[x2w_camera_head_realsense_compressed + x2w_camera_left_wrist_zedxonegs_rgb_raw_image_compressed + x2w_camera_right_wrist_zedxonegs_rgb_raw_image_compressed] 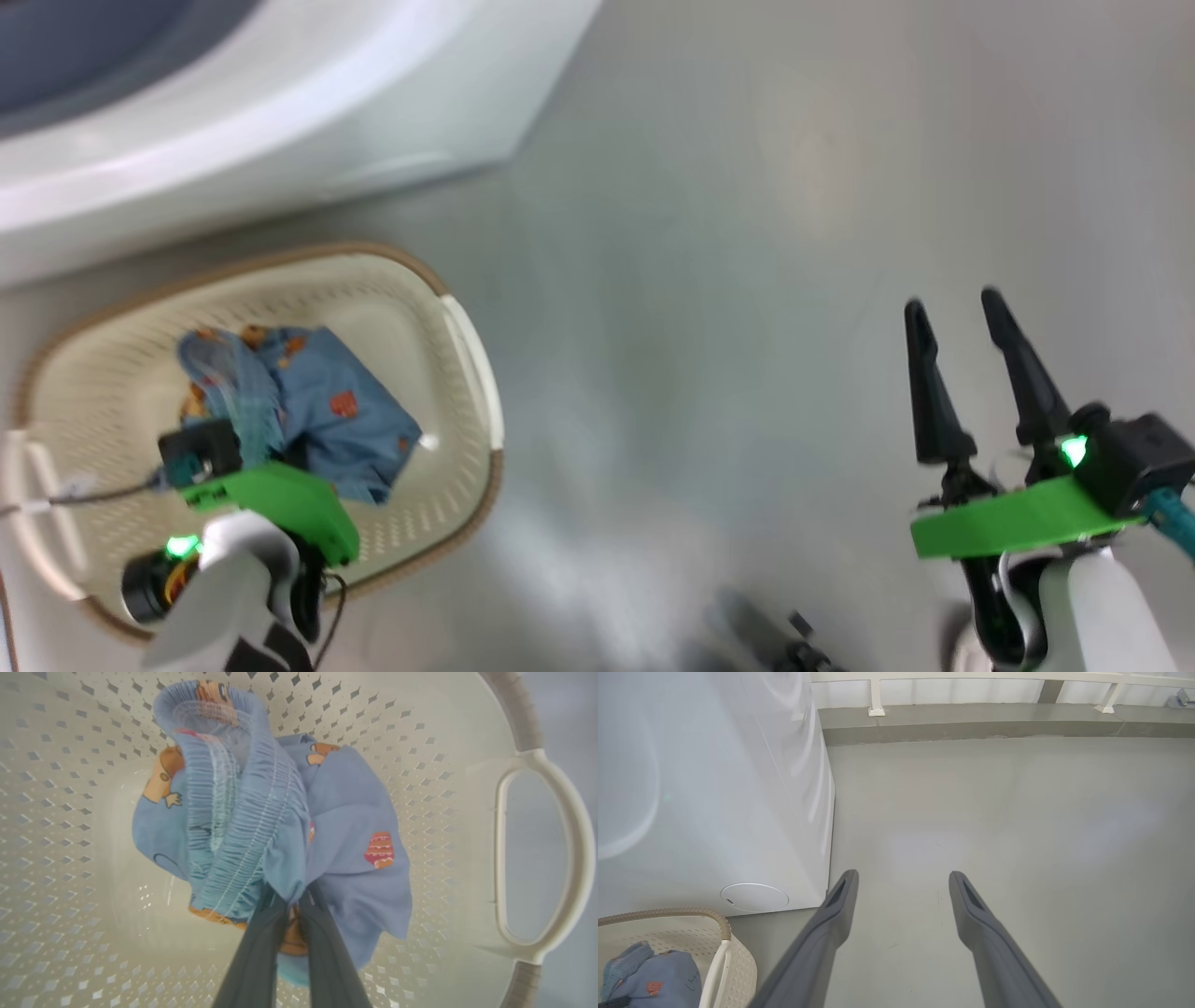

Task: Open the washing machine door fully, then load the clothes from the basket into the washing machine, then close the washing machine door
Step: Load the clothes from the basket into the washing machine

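Left hand: The left hand (294, 900) is clenched on a fold of the light blue, bear-printed soft fabric garment (336, 812). Both dark fingers (254, 952) pinch the cloth from above.
Grip point: The fold lies beside the gathered elastic band. Bunched cloth gives the narrow fingers more to bite on, which is probably why this spot was chosen.
Garment location: It lies crumpled on the bottom of the cream-white perforated plastic basket (448, 280), which has a brown woven-look rim. It hangs in loose folds around the fingertips.
Basket location: It stands at 8 o'clock in the head view, on the smooth grey floor (747, 280). The white boxy front-loading washing machine (327, 121) is just beyond it at 11 o'clock, so the carry to the drum is short.
Right hand: The right hand (952, 308) is released, with its fingers spread wide. It hovers over bare floor at 4 o'clock, well apart from the basket. Judged parked there to keep the left arm's path clear.
Door: Its state cannot be told from these views.
Step in hand: Loading. The garment is gripped but not yet out of the basket.
Next move: Lift straight up past the rim, then swing toward 11 o'clock.
Risk: The pinch takes one fold only, so trailing cloth may catch on the rim or slip free.
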Motion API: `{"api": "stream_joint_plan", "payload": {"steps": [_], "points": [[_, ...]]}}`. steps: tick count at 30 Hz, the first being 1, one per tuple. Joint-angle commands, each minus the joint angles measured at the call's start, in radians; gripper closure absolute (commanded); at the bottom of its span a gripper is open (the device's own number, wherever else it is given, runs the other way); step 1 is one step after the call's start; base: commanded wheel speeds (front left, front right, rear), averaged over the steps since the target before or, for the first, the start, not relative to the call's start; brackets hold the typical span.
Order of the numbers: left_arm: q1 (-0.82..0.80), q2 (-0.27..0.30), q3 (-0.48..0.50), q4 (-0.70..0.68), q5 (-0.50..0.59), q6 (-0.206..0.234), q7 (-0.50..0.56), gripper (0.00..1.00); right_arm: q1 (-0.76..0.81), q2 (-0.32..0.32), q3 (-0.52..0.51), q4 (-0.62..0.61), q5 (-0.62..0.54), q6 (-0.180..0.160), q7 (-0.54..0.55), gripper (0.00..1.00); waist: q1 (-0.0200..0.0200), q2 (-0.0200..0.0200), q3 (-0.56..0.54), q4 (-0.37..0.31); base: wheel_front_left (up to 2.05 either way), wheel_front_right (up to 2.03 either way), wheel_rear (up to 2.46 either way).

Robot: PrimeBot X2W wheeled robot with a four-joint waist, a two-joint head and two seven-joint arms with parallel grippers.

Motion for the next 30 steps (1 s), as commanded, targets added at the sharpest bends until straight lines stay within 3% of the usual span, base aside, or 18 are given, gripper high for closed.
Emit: {"api": "stream_joint_plan", "payload": {"steps": [1,6,10,24,30], "points": [[0.054,0.010,0.020,-0.022,-0.014,-0.006,-0.015,1.00,0.045,-0.012,0.011,-0.013,-0.022,0.006,-0.005,0.00,0.0000,-0.0001,-0.146,0.098,0.00,0.00,0.00],[0.162,0.003,0.015,-0.126,-0.039,-0.016,-0.022,1.00,0.094,-0.012,0.004,0.000,-0.069,0.006,-0.005,0.00,0.0000,-0.0001,-0.268,0.153,0.00,0.00,0.00],[0.280,0.003,0.002,-0.275,-0.051,0.000,-0.022,1.00,0.142,-0.012,-0.005,0.009,-0.090,0.006,-0.005,0.00,0.0000,-0.0001,-0.362,0.190,0.00,0.00,0.00],[0.645,0.002,-0.072,-0.746,-0.030,0.134,-0.022,1.00,0.298,-0.012,-0.010,0.030,-0.134,0.006,-0.005,0.00,0.0000,-0.0001,-0.628,0.292,0.00,0.00,0.00],[0.781,0.006,-0.048,-0.929,0.034,0.159,-0.022,1.00,0.353,-0.012,-0.006,0.031,-0.150,0.006,-0.005,0.00,0.0000,-0.0001,-0.703,0.322,0.00,0.00,0.00]]}}
